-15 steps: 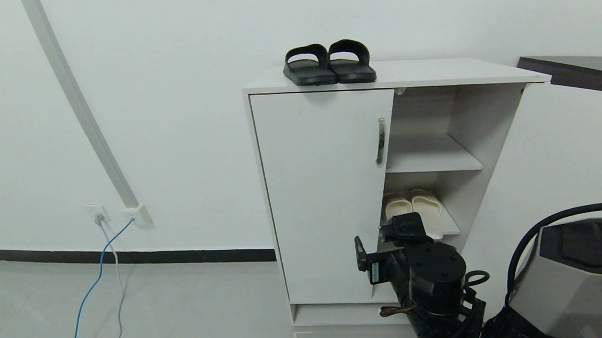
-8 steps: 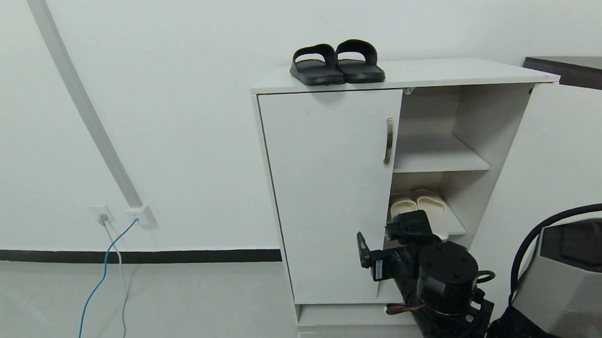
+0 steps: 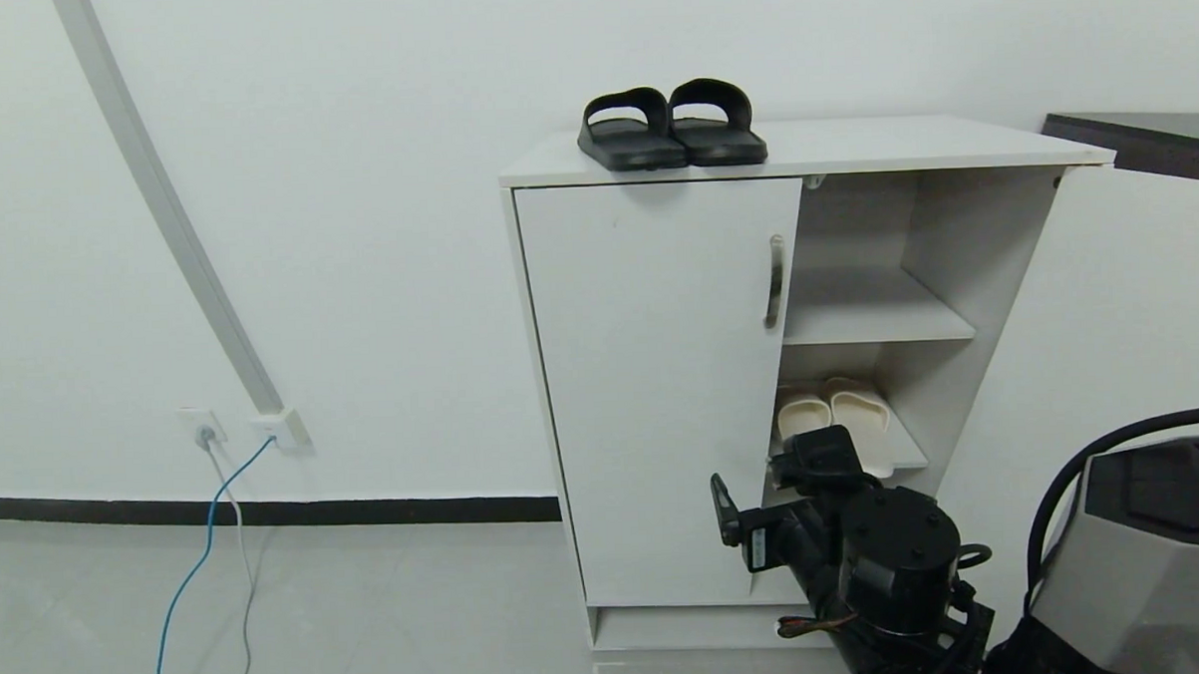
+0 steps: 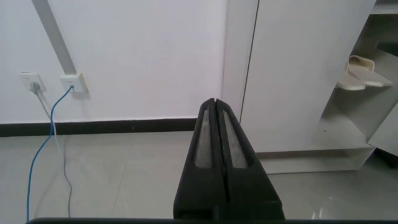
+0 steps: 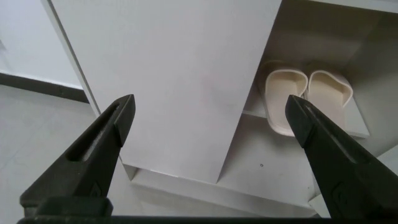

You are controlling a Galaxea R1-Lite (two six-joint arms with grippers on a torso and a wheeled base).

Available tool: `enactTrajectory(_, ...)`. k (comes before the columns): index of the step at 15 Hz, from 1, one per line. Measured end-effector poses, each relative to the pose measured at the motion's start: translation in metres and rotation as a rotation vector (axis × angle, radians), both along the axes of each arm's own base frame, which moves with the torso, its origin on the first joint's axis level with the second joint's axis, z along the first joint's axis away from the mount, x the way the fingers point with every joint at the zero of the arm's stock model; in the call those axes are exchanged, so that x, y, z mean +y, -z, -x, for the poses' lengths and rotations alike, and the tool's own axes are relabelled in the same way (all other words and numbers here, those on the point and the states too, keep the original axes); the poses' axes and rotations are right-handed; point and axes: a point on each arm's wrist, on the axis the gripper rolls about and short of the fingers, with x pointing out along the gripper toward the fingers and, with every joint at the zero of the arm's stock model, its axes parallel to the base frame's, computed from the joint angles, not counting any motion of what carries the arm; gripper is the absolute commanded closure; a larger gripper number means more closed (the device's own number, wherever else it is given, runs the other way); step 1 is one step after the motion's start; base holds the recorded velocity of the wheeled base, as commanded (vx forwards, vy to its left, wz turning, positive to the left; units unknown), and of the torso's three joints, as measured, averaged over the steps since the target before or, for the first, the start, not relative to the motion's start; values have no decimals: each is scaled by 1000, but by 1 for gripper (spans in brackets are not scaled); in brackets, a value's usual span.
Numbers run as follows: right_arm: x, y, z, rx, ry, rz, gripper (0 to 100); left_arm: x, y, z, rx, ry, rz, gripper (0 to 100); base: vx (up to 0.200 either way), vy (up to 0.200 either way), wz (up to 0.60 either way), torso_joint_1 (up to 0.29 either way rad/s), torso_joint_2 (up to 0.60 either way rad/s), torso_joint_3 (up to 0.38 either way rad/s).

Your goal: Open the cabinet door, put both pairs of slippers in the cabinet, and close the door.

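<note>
Holds right gripper (image 5: 210, 102) spread wide and empty, low before the shut left door (image 3: 661, 375) of the cabinet (image 3: 852, 147). Holds left gripper (image 4: 215, 109) pressed together on nothing, facing the floor (image 4: 124, 174). Beyond, shows cream slippers (image 3: 854, 413) side by side on the lower shelf (image 3: 908, 456) past the open right door (image 3: 1107, 309). Farthest, has black slippers (image 3: 672, 125) resting on the cabinet top.

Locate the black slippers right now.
In the head view, the black slippers sit side by side on the cabinet top, toward its left end, directly above the closed left door.
</note>
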Motion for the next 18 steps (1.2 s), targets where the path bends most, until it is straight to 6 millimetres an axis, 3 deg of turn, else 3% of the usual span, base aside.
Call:
enactTrajectory(9, 0, 1, 0, 0, 1, 12, 0, 0, 0, 0, 0, 0, 0, 100, 0, 0, 0, 1, -8, -8)
enactTrajectory(18, 0, 3, 0, 3, 0, 21, 0, 0, 0, 0, 0, 1, 0, 100, 0, 0, 0, 88, -402, -316)
